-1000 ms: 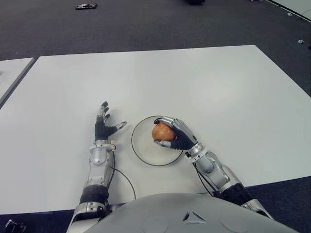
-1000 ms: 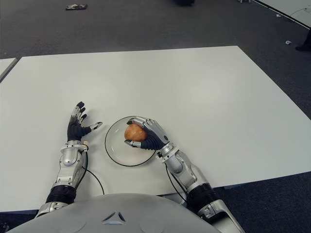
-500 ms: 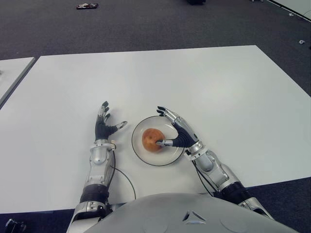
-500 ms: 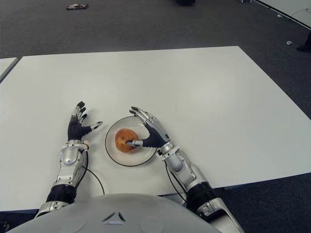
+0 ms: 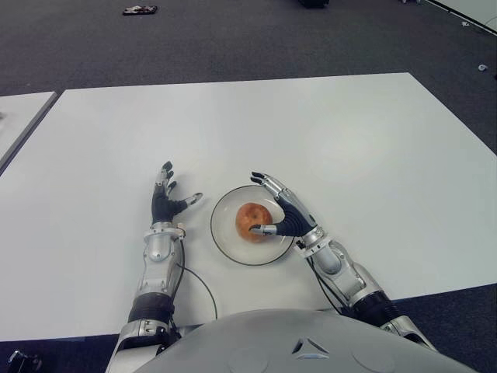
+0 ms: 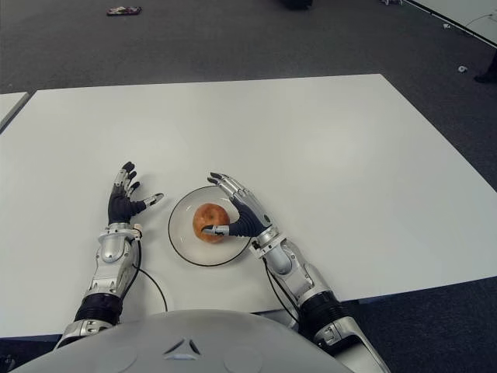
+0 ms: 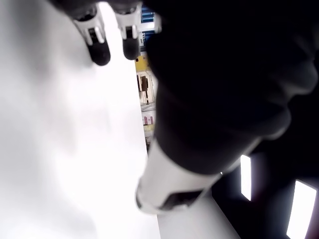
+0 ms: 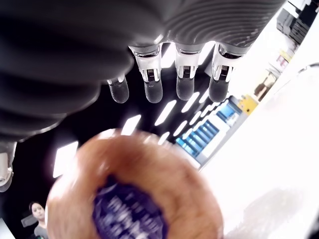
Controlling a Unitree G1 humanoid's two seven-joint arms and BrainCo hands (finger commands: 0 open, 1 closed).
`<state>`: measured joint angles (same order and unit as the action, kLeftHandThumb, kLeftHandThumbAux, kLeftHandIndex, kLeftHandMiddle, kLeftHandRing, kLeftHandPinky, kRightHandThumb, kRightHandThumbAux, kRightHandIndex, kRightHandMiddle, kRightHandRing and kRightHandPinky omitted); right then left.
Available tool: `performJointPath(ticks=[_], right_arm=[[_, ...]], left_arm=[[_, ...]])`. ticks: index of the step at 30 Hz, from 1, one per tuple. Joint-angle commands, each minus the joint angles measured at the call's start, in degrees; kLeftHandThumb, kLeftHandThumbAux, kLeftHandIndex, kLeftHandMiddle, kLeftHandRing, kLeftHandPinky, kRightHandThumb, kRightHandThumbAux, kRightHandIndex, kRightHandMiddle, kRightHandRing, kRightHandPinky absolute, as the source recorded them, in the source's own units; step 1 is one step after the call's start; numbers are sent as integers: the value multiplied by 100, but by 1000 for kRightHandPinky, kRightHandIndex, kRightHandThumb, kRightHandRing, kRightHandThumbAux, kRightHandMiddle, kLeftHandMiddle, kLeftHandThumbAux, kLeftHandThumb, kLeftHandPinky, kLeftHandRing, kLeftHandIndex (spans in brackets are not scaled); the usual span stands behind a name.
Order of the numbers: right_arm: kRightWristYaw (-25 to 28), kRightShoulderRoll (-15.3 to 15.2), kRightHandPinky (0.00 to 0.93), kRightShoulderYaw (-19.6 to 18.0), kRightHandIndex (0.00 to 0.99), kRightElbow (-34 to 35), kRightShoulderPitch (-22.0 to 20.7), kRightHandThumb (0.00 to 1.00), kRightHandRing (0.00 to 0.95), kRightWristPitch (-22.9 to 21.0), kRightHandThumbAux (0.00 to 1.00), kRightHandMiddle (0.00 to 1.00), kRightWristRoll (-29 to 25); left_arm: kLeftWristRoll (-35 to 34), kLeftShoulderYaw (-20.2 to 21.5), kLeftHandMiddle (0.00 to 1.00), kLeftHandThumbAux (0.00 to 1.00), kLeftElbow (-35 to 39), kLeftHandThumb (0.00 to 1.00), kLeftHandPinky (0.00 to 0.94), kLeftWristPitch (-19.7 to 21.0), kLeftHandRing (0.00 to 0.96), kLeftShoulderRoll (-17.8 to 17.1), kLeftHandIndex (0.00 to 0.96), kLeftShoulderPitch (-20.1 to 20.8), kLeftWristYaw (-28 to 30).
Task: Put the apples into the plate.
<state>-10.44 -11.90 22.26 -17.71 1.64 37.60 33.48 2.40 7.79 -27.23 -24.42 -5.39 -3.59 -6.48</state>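
with the apple point(image 5: 253, 221) lying in the plate point(image 5: 225, 241), the right hand point(image 5: 281, 211) is spread, gripping nothing.
i'd lift it straight up, thumb clear of the fruit, to avoid rolling it; left hand point(image 5: 165, 203) hangs slack beside the plate, over the bench point(image 5: 311, 132).

- The apple point(image 8: 133, 189), just under the spread fingers of the right hand point(image 6: 237, 216), bears a dark blue sticker point(image 8: 127, 213) with pale lettering; the letters are too blurred to read.
- No other text, brand, number or sign can be read anywhere else.
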Motion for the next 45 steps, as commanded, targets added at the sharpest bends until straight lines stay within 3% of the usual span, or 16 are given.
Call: performJointPath(ticks=[1, 15, 21, 26, 39, 45], right_arm=[[72, 23, 0, 11, 0, -132, -71, 86, 0, -142, 397, 0, -49], [114, 119, 0, 21, 0, -270, -71, 67, 0, -102, 394, 0, -127], [425, 258, 0, -40, 0, -363, -51, 61, 0, -60, 391, 0, -731], [496, 648, 0, -449, 0, -798, -172, 87, 0, 70, 400, 0, -1747], [267, 1255, 38, -1784, 0, -2322, -1090, 116, 0, 828, 423, 0, -3106], [457, 1264, 67, -2315, 0, -3058, -1456, 94, 7, 742, 489, 0, -3561]], left_arm=[[11, -40, 0, 531, -210, 11, 0, 144, 0, 13, 0, -28, 39], [-2, -43, 0, 525, -239, 27, 0, 101, 0, -30, 0, -23, 80], [-3, -40, 0, 526, -258, 27, 0, 102, 0, -38, 0, -28, 76], [-9, -51, 0, 518, -233, 24, 0, 102, 0, -57, 0, -53, 113], [-19, -56, 0, 512, -214, 12, 0, 86, 0, -64, 0, -80, 165], [2, -55, 0, 503, -182, 1, 0, 30, 0, -53, 0, -99, 152]])
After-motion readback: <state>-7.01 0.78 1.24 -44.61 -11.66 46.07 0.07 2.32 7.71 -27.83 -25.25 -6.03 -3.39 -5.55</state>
